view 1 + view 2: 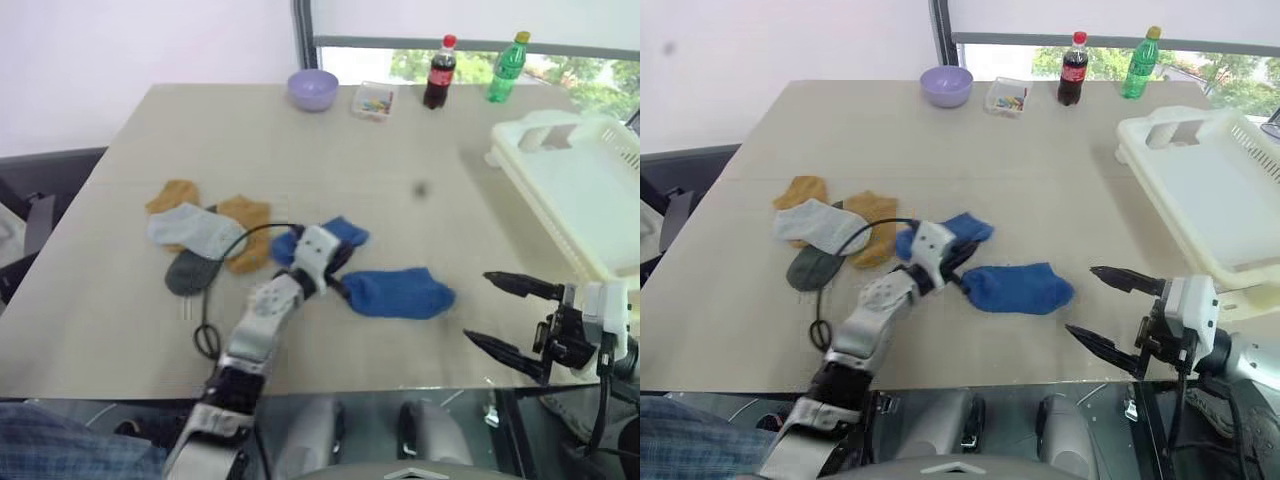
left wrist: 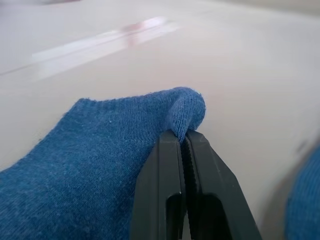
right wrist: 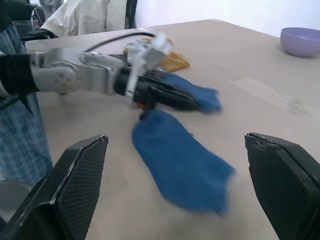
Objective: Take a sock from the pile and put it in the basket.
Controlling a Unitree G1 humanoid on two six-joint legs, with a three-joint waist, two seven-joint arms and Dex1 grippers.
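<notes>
Here, the left gripper (image 2: 184, 137) pinches a fold of a royal-blue fabric ankle sock (image 2: 90, 165) lying on the beige counter (image 1: 300, 160), at the edge of the loose sock pile (image 1: 205, 238). The right gripper (image 1: 500, 315) hovers wide open — just in front of the cream slotted plastic basket (image 1: 585, 185). No bottle label is legible.

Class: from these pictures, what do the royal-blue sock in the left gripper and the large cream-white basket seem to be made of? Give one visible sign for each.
Royal-blue ankle sock: soft knitted fabric, matte; fine ribbed stitches and fuzz show where the left gripper pinches its edge.
Large cream-white rectangular basket: seemingly rigid moulded plastic, smooth; slotted sides and loop handle suggest it.
</notes>
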